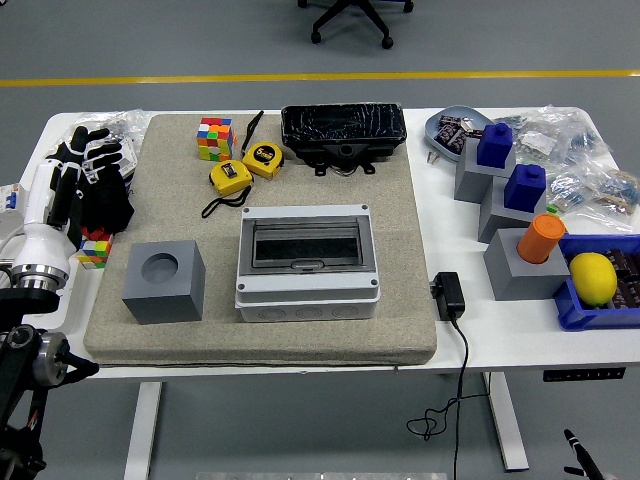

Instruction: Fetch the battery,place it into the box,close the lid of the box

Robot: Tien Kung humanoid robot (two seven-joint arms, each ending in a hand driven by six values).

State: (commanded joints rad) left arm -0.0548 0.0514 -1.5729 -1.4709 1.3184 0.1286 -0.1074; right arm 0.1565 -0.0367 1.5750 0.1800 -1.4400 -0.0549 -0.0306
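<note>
**Left hand raised at the table's left edge, battery not yet fetched**

The left hand stands at the left of the frame with fingers spread and holding nothing, above a black cloth-like bundle and a small colour cube. The right hand is out of view except for a black tip at the bottom-right corner.

The grey box sits at centre frame on the beige mat, its clear lid lying flat over the opening. I cannot pick out a battery for certain; the orange cylinder on a grey block at right is only a guess.

The fetching step appears barely begun. Next the lid likely needs lifting and the battery locating before any reach.
</note>
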